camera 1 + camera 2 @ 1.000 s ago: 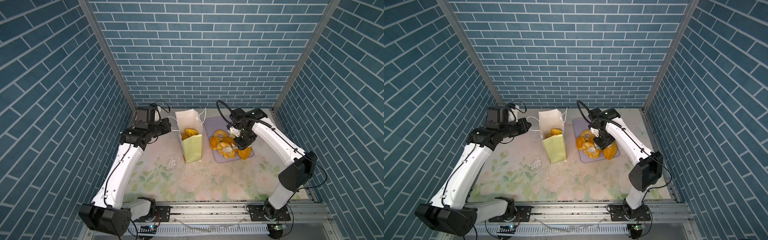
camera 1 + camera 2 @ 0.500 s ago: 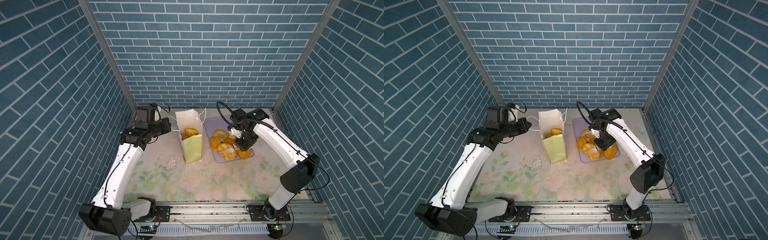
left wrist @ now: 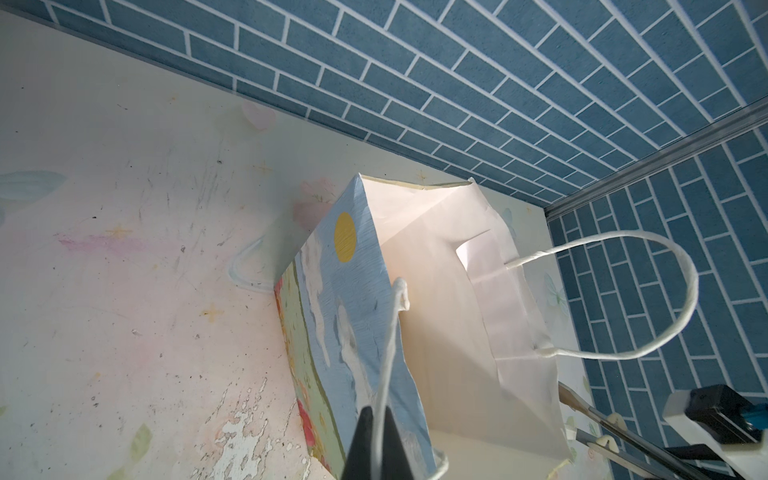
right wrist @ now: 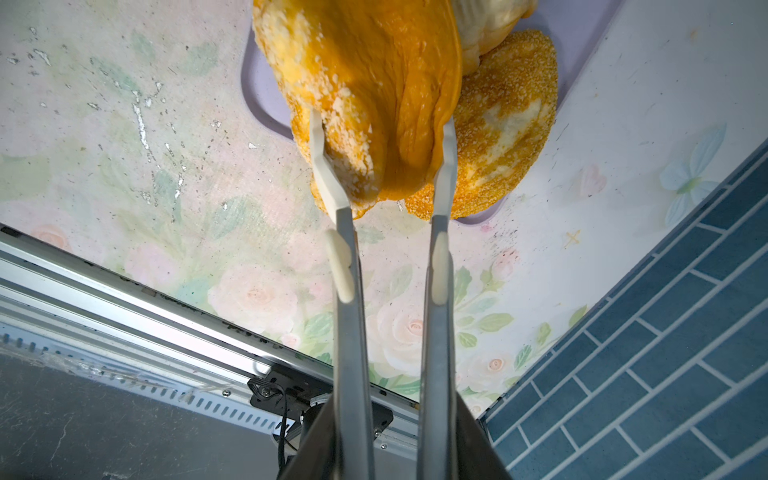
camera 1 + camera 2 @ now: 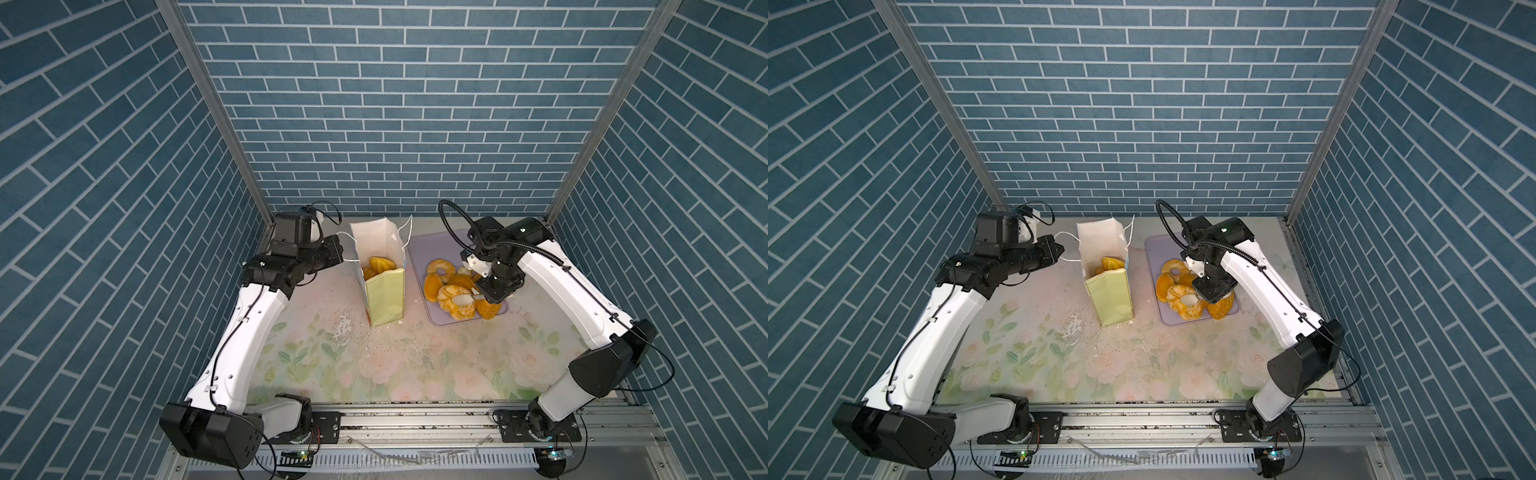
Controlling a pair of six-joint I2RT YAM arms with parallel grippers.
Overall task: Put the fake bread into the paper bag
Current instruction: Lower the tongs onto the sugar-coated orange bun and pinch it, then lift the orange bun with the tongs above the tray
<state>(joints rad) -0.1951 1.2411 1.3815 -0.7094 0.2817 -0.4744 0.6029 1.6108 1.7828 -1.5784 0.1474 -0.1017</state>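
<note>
Most of the fake bread point(image 5: 446, 291) lies heaped on the front half of a lilac tray point(image 5: 419, 249), which sits in the back right part of the floral surface point(image 5: 374, 365). In both top views a ring doughnut point(image 5: 441, 269) lies at the back of the heap and a seeded loaf point(image 5: 489, 310) at the tray's front right corner. More golden pieces point(image 5: 1112, 263) already lie inside the paper bag point(image 5: 384, 299). The bag stands upright with its mouth open, near the middle of the surface toward the back edge, just beside the tray's left edge.

The right gripper point(image 4: 382, 124) reaches down over the heap. Its two long fingers point(image 4: 322, 166) press a crumb-coated pastry point(image 4: 374, 83) and a smooth golden piece together, pinching them so that the smooth skin wrinkles. The wrist view shows the seeded loaf just beside these pieces. Whether the pinched pieces are clear of the tray cannot be told.

The left gripper point(image 3: 376, 415) is at the bag's left side with its jaws pressed together on a white cord handle point(image 3: 390, 345), which runs taut from the bag's blue printed face point(image 3: 332, 291). The opposite handle point(image 3: 623, 291) stands free as an open loop. White flaked patches point(image 5: 343, 328) mark the surface in front of the bag, to its left
</note>
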